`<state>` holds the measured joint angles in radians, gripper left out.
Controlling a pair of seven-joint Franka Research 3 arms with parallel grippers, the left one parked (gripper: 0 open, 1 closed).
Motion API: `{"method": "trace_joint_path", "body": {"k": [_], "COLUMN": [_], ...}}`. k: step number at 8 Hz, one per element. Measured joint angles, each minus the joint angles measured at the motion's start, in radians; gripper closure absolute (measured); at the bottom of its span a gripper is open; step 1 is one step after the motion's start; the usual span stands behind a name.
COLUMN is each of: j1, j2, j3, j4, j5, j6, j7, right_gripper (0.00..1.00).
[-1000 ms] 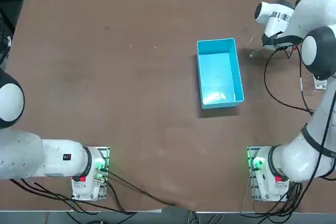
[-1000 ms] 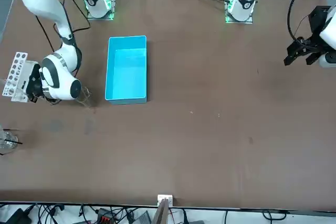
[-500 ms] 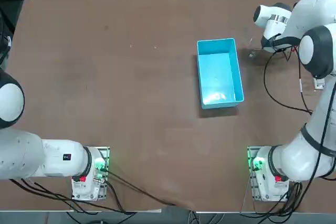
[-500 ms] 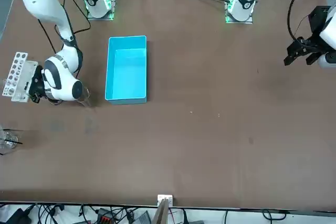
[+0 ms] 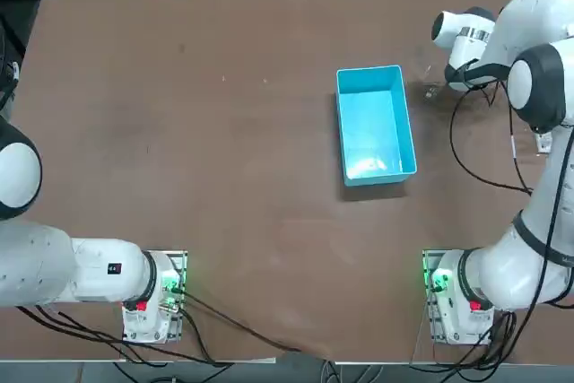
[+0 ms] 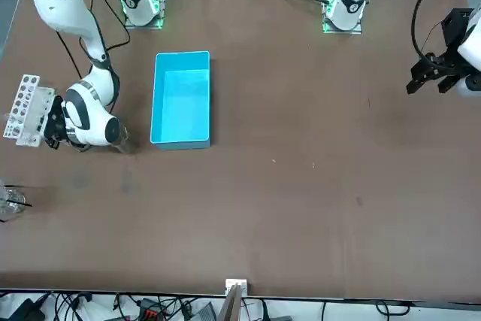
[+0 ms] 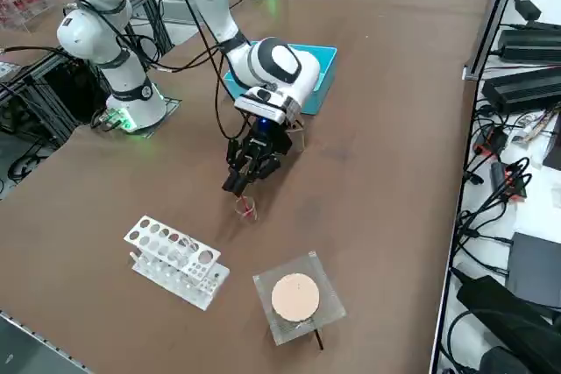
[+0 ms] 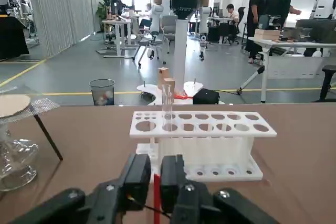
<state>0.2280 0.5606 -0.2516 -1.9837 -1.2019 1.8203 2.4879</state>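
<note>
Table (image 5: 224,132) carried everything. Bin (image 5: 375,123) sat mid-table. Rack (image 7: 175,262) lay near right edge, stand (image 7: 295,297) beside it. Right gripper (image 7: 237,185) hung low between bin and rack, fingers nearly closed. Judged: tube standing in rack, not in gripper. Top view hid fingers under arm and missed rack; wrist view showed tube.

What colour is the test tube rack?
The rack is white, clearest in the right wrist view, just beyond the right gripper.
</note>
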Motion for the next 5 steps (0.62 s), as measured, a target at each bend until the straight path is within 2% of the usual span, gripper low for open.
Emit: {"method": "trace_joint_path", "body": {"k": [4, 5], "j1": [0.001, 0.004], "j2": [0.0, -0.002], "j3": [-0.001, -0.001], "j4": [0.011, 0.014], "j5": [0.0, 0.0], "j6": [-0.005, -0.018], "j7": [0.0, -0.008], "right_gripper": [0.08, 0.0]}}
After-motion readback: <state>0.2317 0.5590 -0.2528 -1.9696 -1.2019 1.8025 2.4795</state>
